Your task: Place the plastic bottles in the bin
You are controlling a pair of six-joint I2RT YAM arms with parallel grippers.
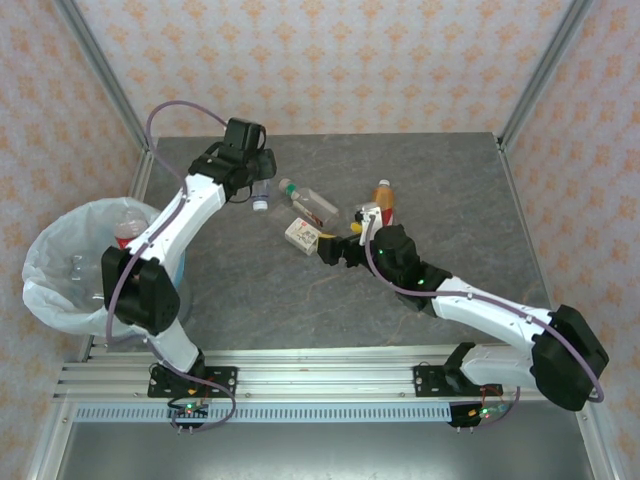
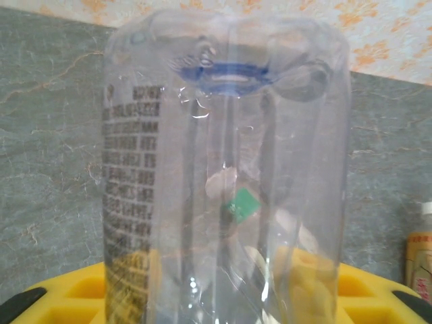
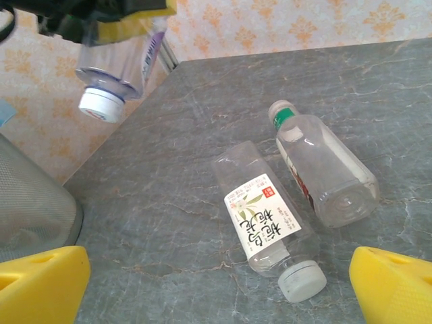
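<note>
Jaws of left gripper clamped on clear bottle; those of right gripper apart. Release only over the bin, near left.

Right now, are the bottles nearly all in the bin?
Not yet. At least one red-labelled bottle lies in the bin. The left gripper holds a clear white-capped bottle off the table. Left on it: the green-capped bottle, the white-labelled bottle and an orange bottle.

Clear bottle aloft, other bottles lying, lined bin
</note>
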